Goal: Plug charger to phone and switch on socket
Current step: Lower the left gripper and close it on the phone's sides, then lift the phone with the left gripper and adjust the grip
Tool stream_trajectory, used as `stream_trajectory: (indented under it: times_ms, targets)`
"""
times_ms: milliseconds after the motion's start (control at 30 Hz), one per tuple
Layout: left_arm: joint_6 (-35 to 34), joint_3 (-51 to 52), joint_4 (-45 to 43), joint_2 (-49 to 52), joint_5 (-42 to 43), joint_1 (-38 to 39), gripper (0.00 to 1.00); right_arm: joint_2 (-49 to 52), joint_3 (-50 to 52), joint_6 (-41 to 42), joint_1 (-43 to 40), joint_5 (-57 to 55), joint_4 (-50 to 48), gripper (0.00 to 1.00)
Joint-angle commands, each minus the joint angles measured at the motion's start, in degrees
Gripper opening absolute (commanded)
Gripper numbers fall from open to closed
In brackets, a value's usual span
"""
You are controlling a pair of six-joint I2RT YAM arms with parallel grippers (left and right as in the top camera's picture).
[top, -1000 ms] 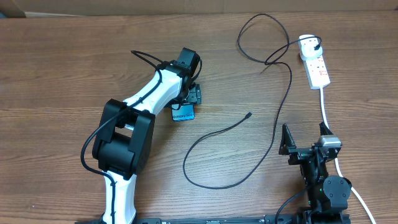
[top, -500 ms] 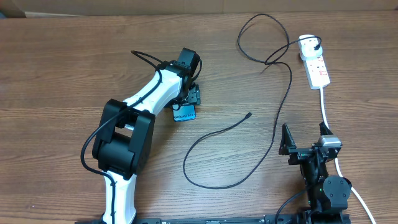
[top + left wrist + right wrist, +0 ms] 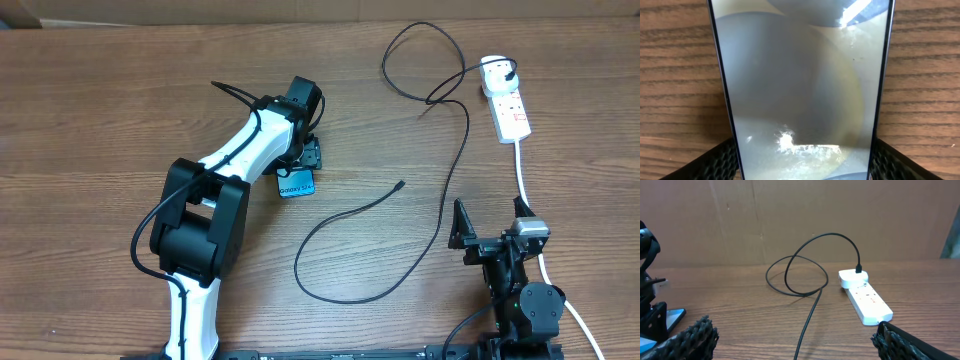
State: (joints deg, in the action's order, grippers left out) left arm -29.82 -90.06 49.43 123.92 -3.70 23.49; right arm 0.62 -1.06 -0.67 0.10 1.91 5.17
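The left gripper point(image 3: 312, 156) is straddling the phone point(image 3: 800, 90) at centre-left, its ends running out of the wrist frame and the grip impossible to judge, while the right gripper point(image 3: 795, 342) is gaping empty at lower right, the charger point(image 3: 399, 186) lying loose between.

The phone point(image 3: 295, 183) (mostly under the left arm point(image 3: 240, 150)) shows only one end.
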Motion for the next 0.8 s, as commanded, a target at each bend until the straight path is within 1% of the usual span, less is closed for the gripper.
stream_trajectory:
  times_ms: [0, 333, 767]
  targets:
    - [-0.22, -0.52, 1.09, 2.51, -0.04, -0.22, 0.75, -0.46, 0.59, -0.24, 0.26, -0.55, -0.33, 1.0]
    - [-0.22, -1.55, 2.34, 2.45, -0.04, -0.24, 0.74, -0.46, 0.59, -0.24, 0.26, -0.52, -0.35, 1.0]
    - [-0.2, -8.52, 8.02, 2.38, -0.04, -0.33, 0.74, -0.46, 0.59, -0.24, 0.26, -0.55, -0.33, 1.0]
